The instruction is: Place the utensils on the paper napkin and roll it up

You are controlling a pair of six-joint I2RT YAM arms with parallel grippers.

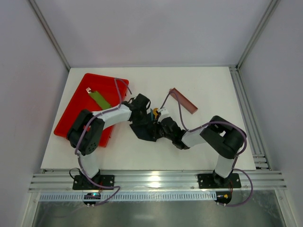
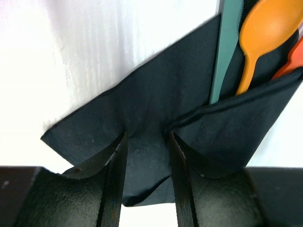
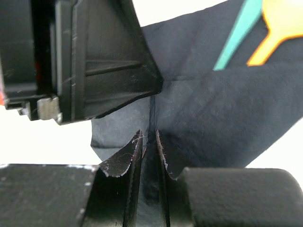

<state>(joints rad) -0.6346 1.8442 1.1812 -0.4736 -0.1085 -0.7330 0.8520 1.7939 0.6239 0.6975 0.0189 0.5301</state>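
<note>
R gripper (image 3: 149, 137) clenched on a fold of the paper napkin (image 3: 213, 109). L gripper (image 2: 147, 139) released, jaws apart over napkin. The utensils (image 2: 258, 42) tucked under its fold, 1 o'clock in L wrist view. Napkin mid-table; red tray (image 1: 78, 101) at its 10 o'clock.

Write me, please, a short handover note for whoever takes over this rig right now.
Left gripper: open, fingers astride the paper napkin.
Right gripper: shut on a fold of the napkin.
On the napkin: orange spoon, teal utensil and red-orange piece, lower ends tucked under a folded flap.
Done: cutlery placed, first fold made.
Left: roll up the napkin.
</note>
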